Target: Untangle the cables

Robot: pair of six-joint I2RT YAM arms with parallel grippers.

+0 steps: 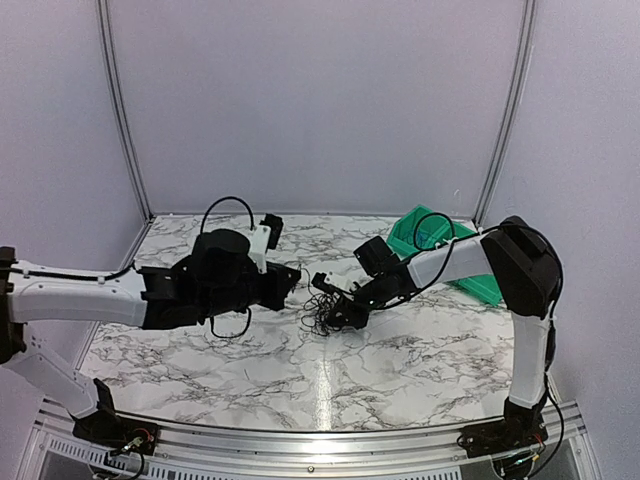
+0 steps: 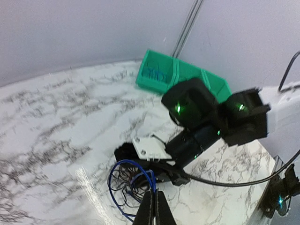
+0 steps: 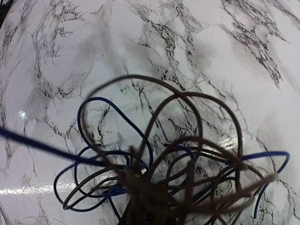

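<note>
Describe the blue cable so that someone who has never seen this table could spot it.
On the marble table, near its middle and left of the green bin, lies a small wad of thin wire loops. The blue cable is its only coloured strand; the others are dark.

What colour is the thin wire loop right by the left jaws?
The thin wire loop is blue, clearest in the left wrist view.

No legible text, label, brand, number or sign in any view.
</note>
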